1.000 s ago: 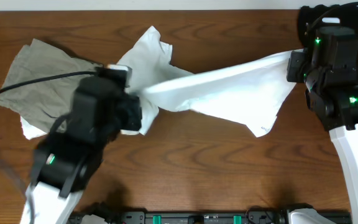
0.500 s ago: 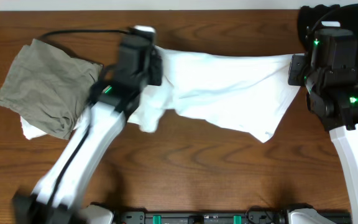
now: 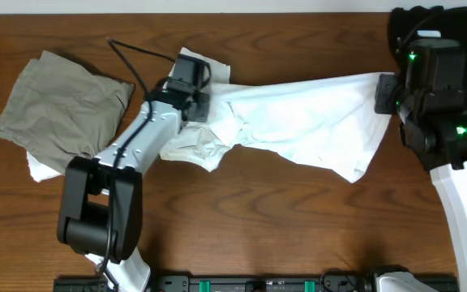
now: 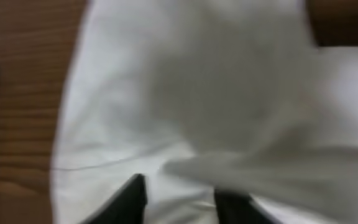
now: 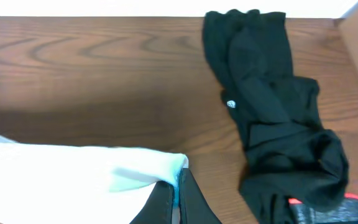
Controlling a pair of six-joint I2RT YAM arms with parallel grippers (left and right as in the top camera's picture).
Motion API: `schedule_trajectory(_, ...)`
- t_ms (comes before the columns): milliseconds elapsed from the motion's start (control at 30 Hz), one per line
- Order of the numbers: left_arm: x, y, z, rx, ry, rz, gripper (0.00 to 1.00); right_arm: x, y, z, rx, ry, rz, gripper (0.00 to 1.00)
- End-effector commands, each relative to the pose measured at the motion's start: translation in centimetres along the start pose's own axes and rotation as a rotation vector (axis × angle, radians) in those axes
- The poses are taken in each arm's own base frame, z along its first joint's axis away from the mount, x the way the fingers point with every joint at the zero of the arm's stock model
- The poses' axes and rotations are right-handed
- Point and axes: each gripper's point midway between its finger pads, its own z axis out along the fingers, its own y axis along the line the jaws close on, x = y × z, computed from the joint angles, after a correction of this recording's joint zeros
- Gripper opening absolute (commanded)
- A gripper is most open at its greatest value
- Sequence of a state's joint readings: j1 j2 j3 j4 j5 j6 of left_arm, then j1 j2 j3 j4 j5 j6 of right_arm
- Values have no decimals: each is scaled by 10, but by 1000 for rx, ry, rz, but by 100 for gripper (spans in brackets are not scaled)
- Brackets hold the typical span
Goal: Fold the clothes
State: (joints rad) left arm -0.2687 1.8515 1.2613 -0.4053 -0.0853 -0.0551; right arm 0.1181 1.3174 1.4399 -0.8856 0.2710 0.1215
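Span from right gripper [image 5: 178, 182] to left gripper [image 4: 178, 194]: large white short-sleeved fabric T-shirt [image 3: 298, 122], held at one end.
The right gripper's fingers are together, clamped on the T-shirt's edge. From that claw the long axis runs directly to its left across the brown wooden table [image 3: 258, 235], ending in a crumpled bunch under the left gripper, whose jaws stand apart. That bunch lies nearer the left arm, so the next grasp likely falls to it.
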Motion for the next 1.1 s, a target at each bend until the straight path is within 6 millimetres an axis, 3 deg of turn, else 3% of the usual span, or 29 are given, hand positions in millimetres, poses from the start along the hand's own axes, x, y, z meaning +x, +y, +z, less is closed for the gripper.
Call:
schedule_trajectory(0, -14, 10, -18, -26, -46, -16, 58, -4, -15, -3, 60, -18, 18, 1)
schedule_trajectory(100, -12, 0, -44, 24, -44, -7, 62, -3, -15, -3, 60, -13, 17, 1)
schedule_trajectory(167, -2, -27, -70, 157, -16, -10, 61, -2, -15, -3, 61, -10, 16, 1)
schedule_trajectory(267, 15, -59, -97, 259, 24, 45, 50, -2, -15, -3, 61, -10, 16, 1)
schedule_trajectory(333, 31, -75, -106, 258, 59, 105, 49, -3, -15, -3, 60, -13, 17, 1)
schedule_trajectory(600, 94, -105, -78, 126, 204, 315, 49, -1, -15, -3, 61, -6, 15, 1)
schedule_trajectory(700, 110, -101, -63, 45, 244, 369, 49, 0, -15, -3, 61, -1, 14, 1)
schedule_trajectory(867, 116, -83, -41, -114, 260, 425, 49, 1, -15, -3, 62, 3, 13, 1)
schedule_trajectory(1067, 110, -89, -33, -107, 231, 416, 49, 2, -15, -3, 62, 6, 12, 1)
